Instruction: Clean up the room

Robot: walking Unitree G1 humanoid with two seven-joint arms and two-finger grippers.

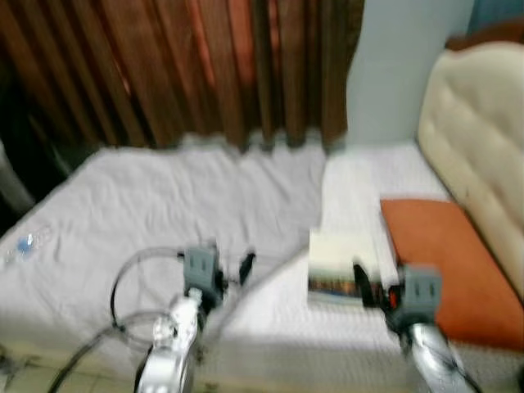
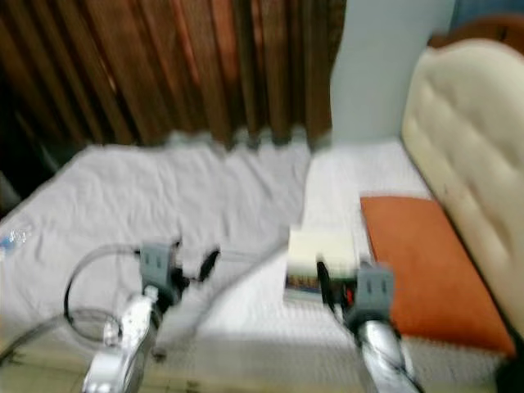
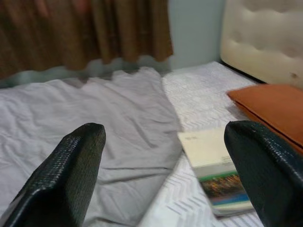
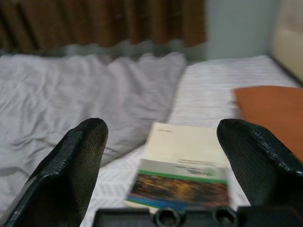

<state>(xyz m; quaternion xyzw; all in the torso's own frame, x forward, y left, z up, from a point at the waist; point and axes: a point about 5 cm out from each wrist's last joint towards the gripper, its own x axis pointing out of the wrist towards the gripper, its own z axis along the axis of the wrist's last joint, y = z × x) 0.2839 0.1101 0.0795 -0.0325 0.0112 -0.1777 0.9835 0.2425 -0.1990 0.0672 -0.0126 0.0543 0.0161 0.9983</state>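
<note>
A cream-covered book (image 1: pixel 342 264) is lying flat on the white patterned mattress (image 1: pixel 360 184) of a bed, just beside the near edge of an orange pillow (image 1: pixel 446 262) and close to where a rumpled grey sheet (image 1: pixel 176 209) is ending. The right wrist view is showing what the blurred head views are not: the book's near end is carrying a green stripe and a dark photograph, and faint print is sitting on the cream part. The left wrist view is showing the same book (image 3: pixel 215 170) from the side, with its banded edge facing the camera.

The right gripper (image 1: pixel 370 288) is hovering high above the bed, well short of the book, its two black fingers (image 4: pixel 75 165) spread wide apart and holding nothing. The left gripper (image 1: pixel 231 268) is hanging over the grey sheet, well apart from the book, its fingers (image 3: pixel 66 175) likewise spread and empty.

The head views are taking in the wider room: brown curtains (image 1: pixel 196 65) are hanging behind the bed, a padded cream headboard (image 1: pixel 483 139) is standing at the right, and a clear plastic bottle (image 1: pixel 24 244) with a blue label is lying on the sheet at the far left. What is in the bottle cannot be told.
</note>
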